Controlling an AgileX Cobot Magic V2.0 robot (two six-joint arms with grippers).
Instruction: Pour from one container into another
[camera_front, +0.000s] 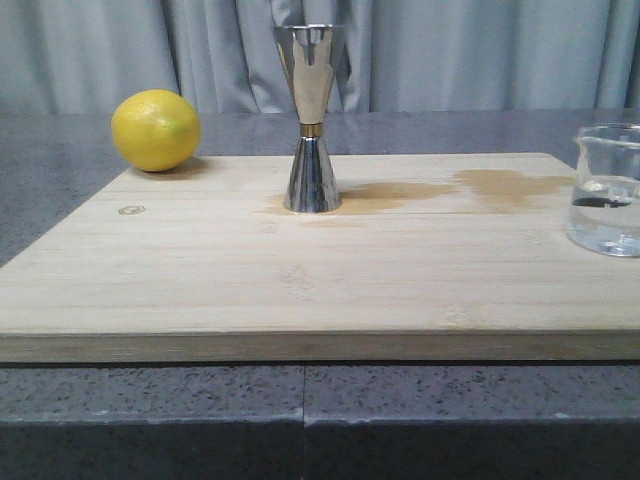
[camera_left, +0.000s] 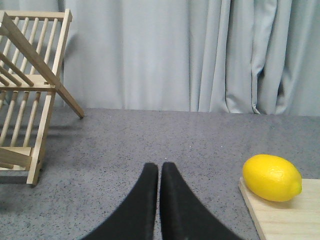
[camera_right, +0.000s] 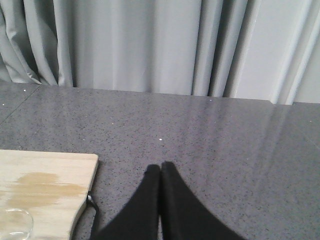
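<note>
Pale wood, the cutting board carries the upright steel jigger near its middle, ready to receive; the glass beaker waits at the board's right edge. Left gripper and right gripper hang clenched, empty, off the board.

Left gripper and right gripper, both with black fingers pressed together, holding nothing
</note>
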